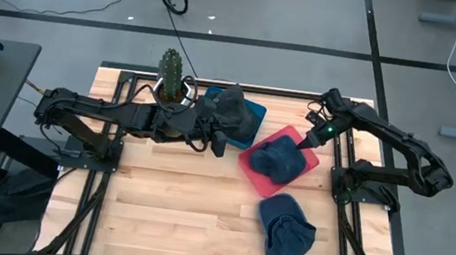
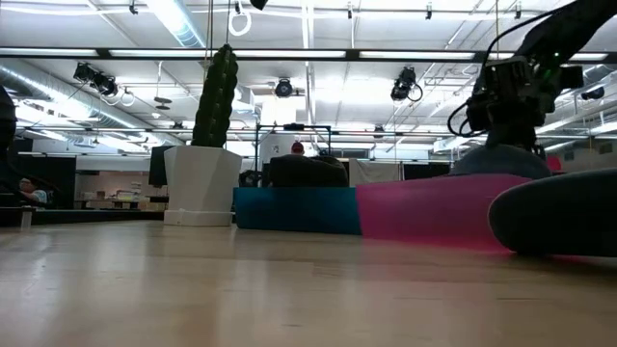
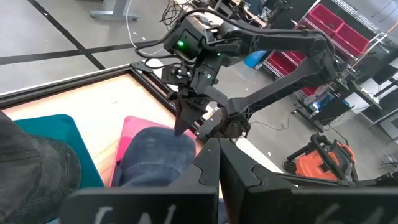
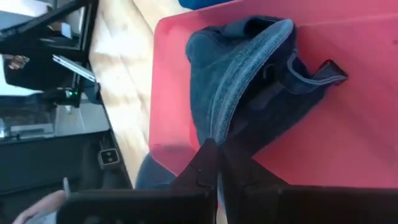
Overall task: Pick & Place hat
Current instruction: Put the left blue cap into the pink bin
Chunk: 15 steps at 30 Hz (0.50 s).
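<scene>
Blue hat (image 1: 276,158) lies on the pink tray (image 1: 309,159) right of centre, with the right gripper (image 1: 306,141) at its far right edge, fingers closed together, not yet gripping its fabric. Left gripper (image 1: 219,141), fingers together and empty, sits beside the grey hat (image 1: 234,111) on the teal tray (image 1: 255,113).

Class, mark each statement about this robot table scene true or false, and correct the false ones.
1. A blue hat lies on the pink tray. True.
2. The cactus stands on the pink tray. False: it stands in a white pot beside the teal tray.
3. Another blue hat lies on the bare wooden table. True.
4. The right gripper hovers over the teal tray. False: it is over the pink tray.
</scene>
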Available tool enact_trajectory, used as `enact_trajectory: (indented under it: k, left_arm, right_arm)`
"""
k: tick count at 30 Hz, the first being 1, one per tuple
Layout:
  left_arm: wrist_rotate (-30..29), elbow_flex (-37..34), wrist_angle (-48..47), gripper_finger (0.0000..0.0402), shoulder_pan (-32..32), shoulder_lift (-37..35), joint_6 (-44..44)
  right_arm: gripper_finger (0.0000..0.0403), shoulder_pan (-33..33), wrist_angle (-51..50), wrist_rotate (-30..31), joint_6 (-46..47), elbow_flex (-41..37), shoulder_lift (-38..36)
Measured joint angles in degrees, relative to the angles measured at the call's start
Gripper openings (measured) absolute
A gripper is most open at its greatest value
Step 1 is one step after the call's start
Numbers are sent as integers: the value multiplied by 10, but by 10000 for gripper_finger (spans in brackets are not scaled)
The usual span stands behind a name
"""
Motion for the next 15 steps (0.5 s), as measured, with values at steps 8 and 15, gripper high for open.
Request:
enact_trajectory:
  k: [8,15]
  left_arm:
    - [0,0,0,3,0,0,0]
    - [0,0,0,3,0,0,0]
  right_arm:
    - [19,-3,6,84,-1,-11,0]
    - [122,-2,-18,151,-23,13,-1]
